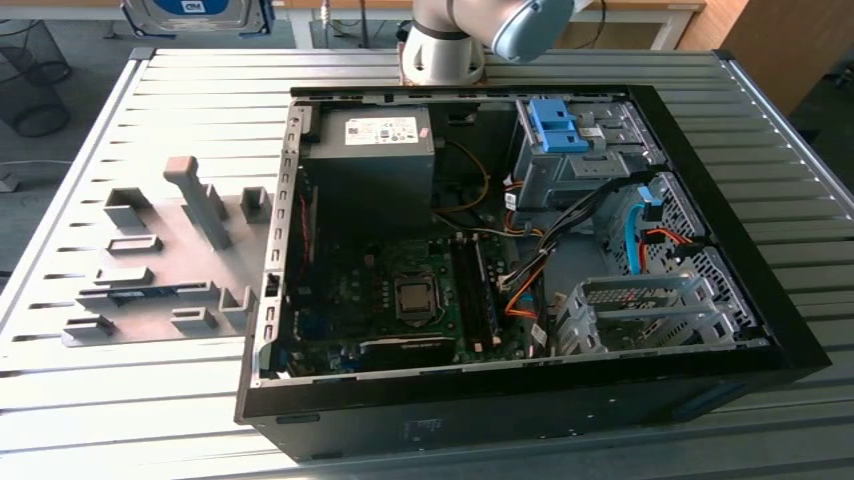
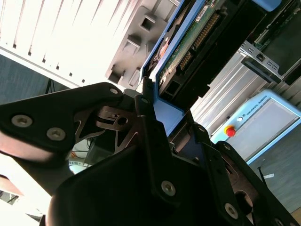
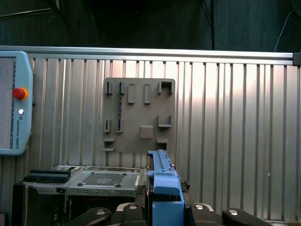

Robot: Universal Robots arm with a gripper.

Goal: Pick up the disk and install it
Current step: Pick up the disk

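At the exterior view's left a grey moulded holder (image 1: 167, 260) lies on the ribbed metal tabletop (image 1: 534, 60). Right of it stands the open computer case (image 1: 534, 410), with its grey steel drive bay (image 1: 574, 165) further right. The disk (image 2: 188, 42) is up off the tabletop: the tool (image 2: 164, 120) pinches its blue plastic frame (image 3: 165, 186) by one end. I judge it stiff, weighty and shock-sensitive, best held by the frame, not the bare green circuit board.
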